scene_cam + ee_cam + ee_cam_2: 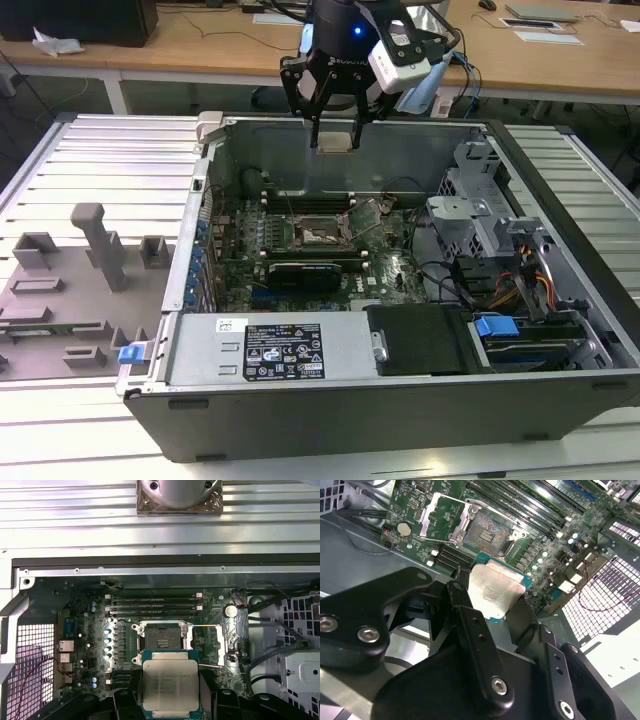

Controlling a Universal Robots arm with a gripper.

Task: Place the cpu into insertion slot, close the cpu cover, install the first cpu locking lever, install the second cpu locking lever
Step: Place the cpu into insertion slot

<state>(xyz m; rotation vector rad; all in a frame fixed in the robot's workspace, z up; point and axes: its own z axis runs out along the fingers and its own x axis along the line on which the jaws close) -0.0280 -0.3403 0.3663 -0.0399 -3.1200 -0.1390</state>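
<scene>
My gripper (335,138) hangs over the open computer case, shut on the cpu (335,141) by two opposite edges. Both wrist views show the cpu (495,587) (170,685) flat between the black fingers (470,625), its silver-grey face toward the cameras. Lower down on the green motherboard lies the insertion slot (322,235) (487,527) (160,642), uncovered, its pin field bare. The cpu is held well above the slot and apart from it. The cpu cover (436,515) (220,645) is swung open beside the slot. A thin locking lever (205,626) stands raised by the socket.
The case walls (300,140) surround the board. A black card (305,270) lies just in front of the slot, with a labelled power supply (285,350) nearer the front. Drive cages and cables (480,230) fill the exterior view's right. A grey fixture plate (80,270) lies on the exterior view's left.
</scene>
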